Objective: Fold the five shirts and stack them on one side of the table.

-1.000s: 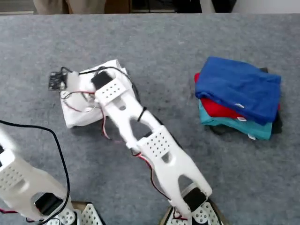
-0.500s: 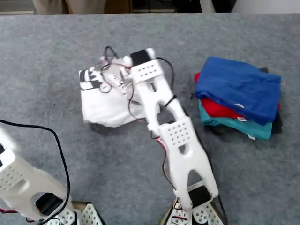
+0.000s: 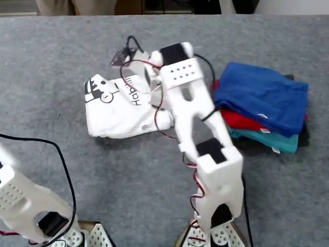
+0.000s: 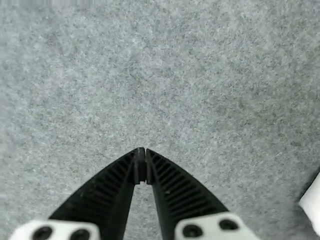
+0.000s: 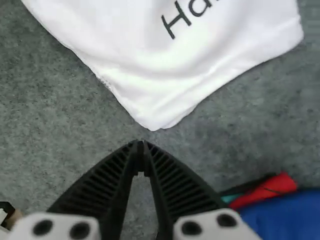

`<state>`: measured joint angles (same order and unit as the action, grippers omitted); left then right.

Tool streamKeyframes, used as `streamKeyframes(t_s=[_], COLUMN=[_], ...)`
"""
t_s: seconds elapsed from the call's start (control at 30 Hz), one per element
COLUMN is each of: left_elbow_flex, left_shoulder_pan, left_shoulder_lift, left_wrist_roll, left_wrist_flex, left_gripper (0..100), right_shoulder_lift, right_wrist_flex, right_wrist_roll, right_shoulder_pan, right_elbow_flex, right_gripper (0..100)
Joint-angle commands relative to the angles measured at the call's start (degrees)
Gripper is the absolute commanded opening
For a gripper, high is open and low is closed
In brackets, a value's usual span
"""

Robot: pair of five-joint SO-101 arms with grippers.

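Note:
A folded white shirt [image 3: 115, 110] with black print lies left of the table's middle. To its right stands the stack [image 3: 259, 98]: a blue shirt on top, with red, teal and black beneath. My right arm [image 3: 185, 77] reaches over the white shirt's right edge. In the right wrist view my right gripper [image 5: 140, 145] is shut on nothing, just off a corner of the white shirt [image 5: 165, 65], with the stack [image 5: 280, 217] back beside it. My left gripper [image 4: 141, 154] is shut over bare grey cloth.
Grey cloth [image 3: 67, 36] covers the whole table. The left arm [image 3: 25, 203] stays at the near left corner, with a black cable [image 3: 64, 164] looping beside it. Open cloth lies along the far side and at the near right.
My right arm swung from the left of the table towards the stack and rose. The white shirt slid right with it and now lies flatter. The left arm kept still.

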<state>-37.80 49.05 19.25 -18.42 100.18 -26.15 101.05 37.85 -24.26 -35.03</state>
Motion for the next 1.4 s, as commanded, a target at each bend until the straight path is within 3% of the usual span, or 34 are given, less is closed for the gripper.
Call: streamKeyframes(t_s=[0.0, 0.17, 0.3, 0.43, 0.57, 0.83, 0.93, 1.13, 1.37], left_elbow_flex=[1.7, 5.1, 2.8, 4.0, 7.0, -2.0, -9.7, -26.4, -43.1], left_shoulder_pan=[-5.5, -19.7, -34.3, -45.1, -50.5, -50.1, -46.9, -39.7, -39.2], left_shoulder_lift=[-3.7, -3.8, -3.2, -2.1, 2.9, 19.8, 25.8, 35.2, 41.4], left_wrist_roll=[-1.5, -1.1, 4.7, 10.3, 14.6, 14.9, 14.2, 4.7, 2.6], left_wrist_flex=[0.6, 0.6, -1.7, -12.0, -20.5, -23.7, -20.0, -10.8, -1.5], left_gripper=[2, 2, 2, 2, 2, 2, 2, 2, 2], right_shoulder_lift=[5.4, 5.9, 5.7, 5.8, 5.8, 5.8, 5.8, 5.8, 5.7], right_wrist_flex=[-2.5, -3.1, -4.3, -10.3, -13.9, -20.6, -21.5, -22.6, -23.5], right_wrist_roll=[-3.6, -8.4, -10.3, -10.3, -10.3, -10.3, -9.9, -9.8, -9.8], right_shoulder_pan=[1.6, 2.8, 2.9, 3.2, 3.3, 3.3, 3.9, 7.1, 5.6], right_elbow_flex=[0.2, 0.6, 3.4, 10.0, 14.9, 21.7, 22.2, 21.9, 21.9], right_gripper=[0.2, 0.2, 0.2, 0.2, 0.2, 0.2, 0.2, 0.2, 0.2])
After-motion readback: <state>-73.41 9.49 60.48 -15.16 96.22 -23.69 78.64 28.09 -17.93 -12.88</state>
